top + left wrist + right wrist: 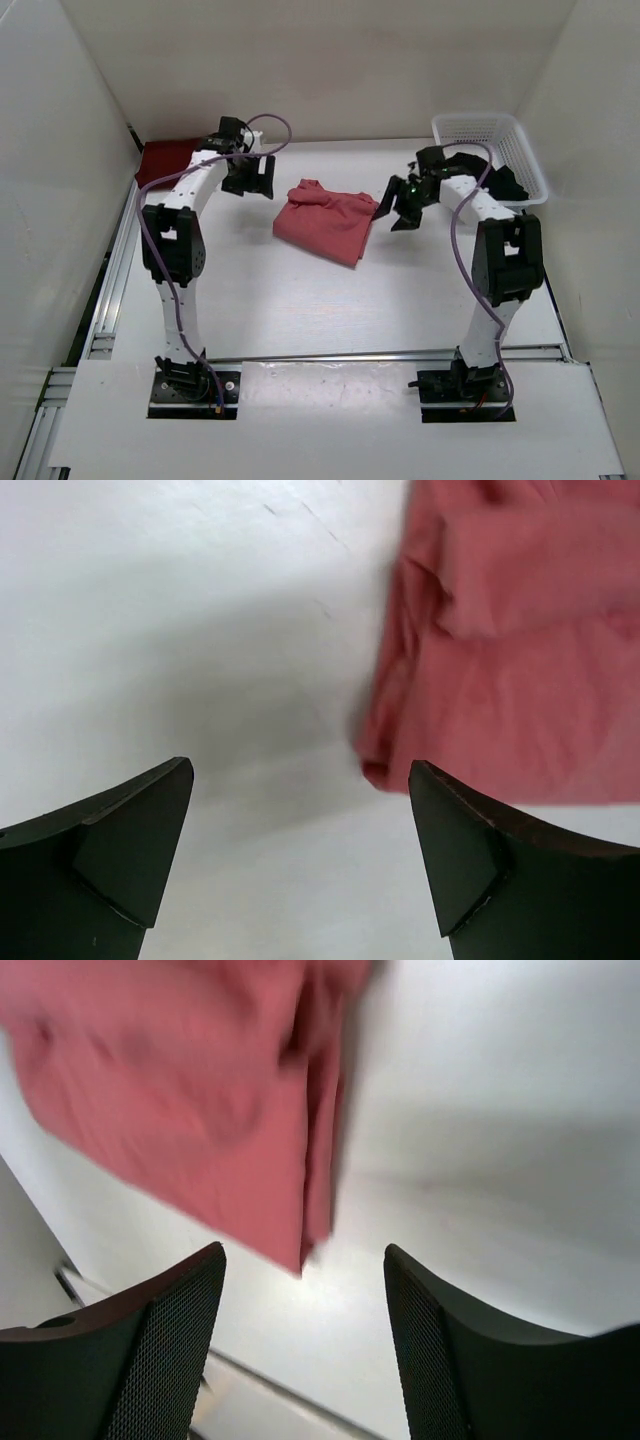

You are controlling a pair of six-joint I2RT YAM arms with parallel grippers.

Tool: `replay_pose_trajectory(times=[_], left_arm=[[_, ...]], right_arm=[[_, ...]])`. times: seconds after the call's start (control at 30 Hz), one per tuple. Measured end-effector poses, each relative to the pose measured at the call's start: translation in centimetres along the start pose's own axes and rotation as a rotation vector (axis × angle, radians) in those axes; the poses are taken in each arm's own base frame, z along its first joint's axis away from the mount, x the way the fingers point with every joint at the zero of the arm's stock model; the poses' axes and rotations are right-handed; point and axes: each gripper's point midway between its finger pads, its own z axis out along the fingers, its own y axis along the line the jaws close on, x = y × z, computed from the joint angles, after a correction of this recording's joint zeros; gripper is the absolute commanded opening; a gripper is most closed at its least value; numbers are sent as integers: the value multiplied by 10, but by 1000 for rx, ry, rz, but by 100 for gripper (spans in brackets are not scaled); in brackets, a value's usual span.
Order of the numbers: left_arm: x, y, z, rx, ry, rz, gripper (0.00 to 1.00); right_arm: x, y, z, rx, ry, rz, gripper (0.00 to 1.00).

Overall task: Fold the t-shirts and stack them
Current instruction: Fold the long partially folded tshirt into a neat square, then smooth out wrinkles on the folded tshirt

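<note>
Left fingers (pixel 120 845), right fingers (pixel 150 1355) spread, empty, flanking salmon pink shirt (pixel 328 222).

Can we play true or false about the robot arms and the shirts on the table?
1. The salmon pink cloth shirt lies on the table between the two grippers. True.
2. The left gripper is squeezing the pink shirt. False: it is open and holds nothing; the shirt lies just beside it.
3. The white plastic mesh basket stands at the far right of the table. True.
4. The dark maroon red cloth shirt lies on top of the pink one. False: it lies apart, in the far left corner.
5. The right gripper is open. True.
</note>
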Motion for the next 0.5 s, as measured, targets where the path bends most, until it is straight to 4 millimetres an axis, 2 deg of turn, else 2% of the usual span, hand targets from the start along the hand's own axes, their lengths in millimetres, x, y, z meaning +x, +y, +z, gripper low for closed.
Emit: replay_pose_trajectory(times=[0.1, 0.2, 0.27, 0.3, 0.33, 0.4, 0.47, 0.5], left_arm=[[24, -24, 2, 57, 58, 22, 100], [47, -53, 20, 116, 129, 57, 100], [57, -67, 33, 135, 164, 79, 92], [62, -70, 39, 138, 180, 82, 83], [66, -71, 45, 139, 195, 83, 78], [74, -68, 55, 135, 222, 74, 64], [79, -64, 60, 132, 237, 62, 57], [80, -62, 61, 131, 240, 59, 50]], right_arm=[[45, 6, 16, -1, 97, -38, 72], [79, 10, 35, -9, 191, -51, 72], [84, 10, 43, -9, 209, -46, 72], [85, 9, 45, -9, 211, -43, 72], [84, 8, 47, -11, 210, -38, 72], [84, 8, 50, -18, 212, -33, 72], [87, 7, 53, -19, 219, -26, 72], [89, 7, 56, -21, 225, -25, 72]])
